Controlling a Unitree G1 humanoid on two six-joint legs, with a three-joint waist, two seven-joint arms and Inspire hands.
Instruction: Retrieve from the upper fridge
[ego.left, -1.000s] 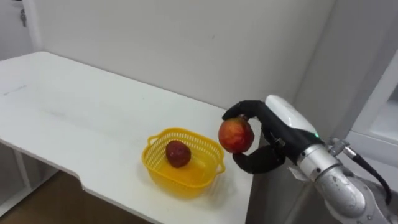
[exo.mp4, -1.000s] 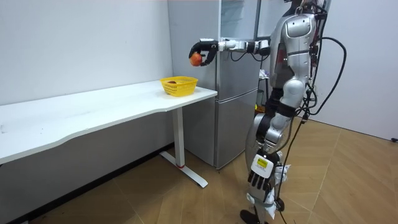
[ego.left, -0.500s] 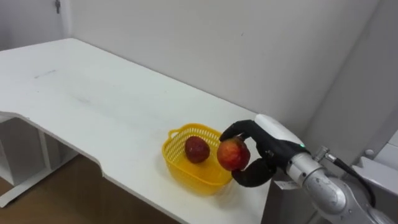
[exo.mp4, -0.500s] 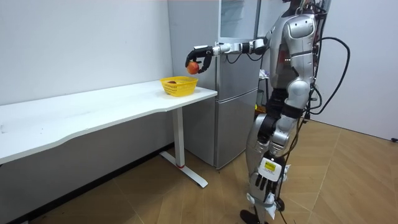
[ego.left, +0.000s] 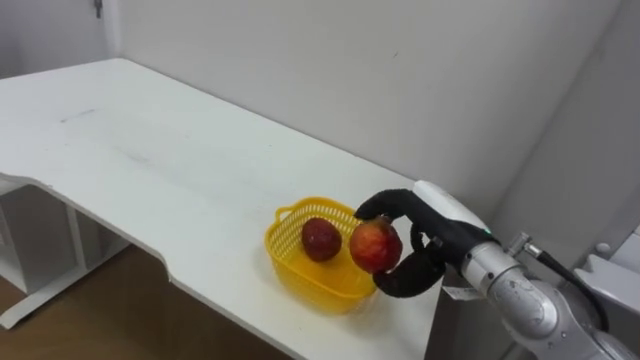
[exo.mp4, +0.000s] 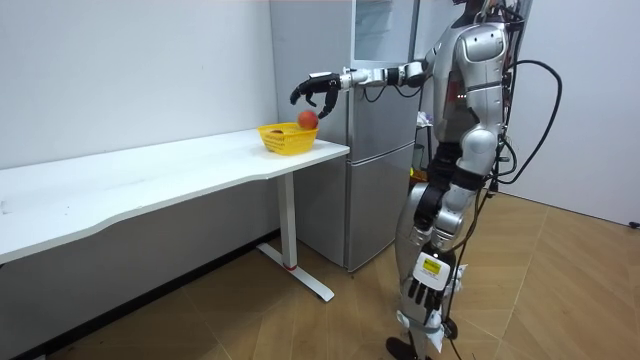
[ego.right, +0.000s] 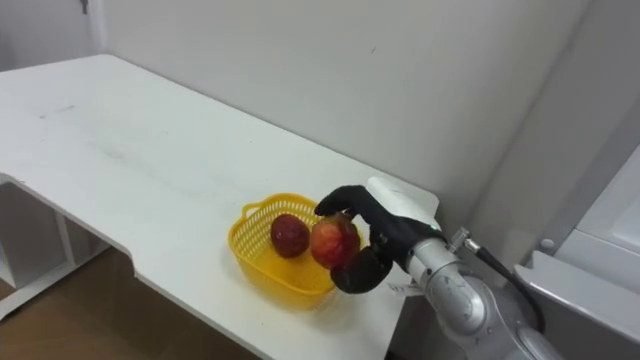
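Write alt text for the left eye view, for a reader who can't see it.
The robot's right hand, coming in from the right, grips a red apple at the right rim of a yellow basket. The basket holds a darker red fruit and sits near the front edge of a white table.

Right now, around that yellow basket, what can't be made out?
1. The right hand's palm behind the red-and-yellow round fruit: in the eye views the fruit covers it.
2. Underside of the dark red fruit: hidden by the wall of the yellow plastic basket.
3. The print on the left hand's yellow label, low in the room view: too small to read.
4. Top of the grey fridge: cut off by the room view's upper edge.
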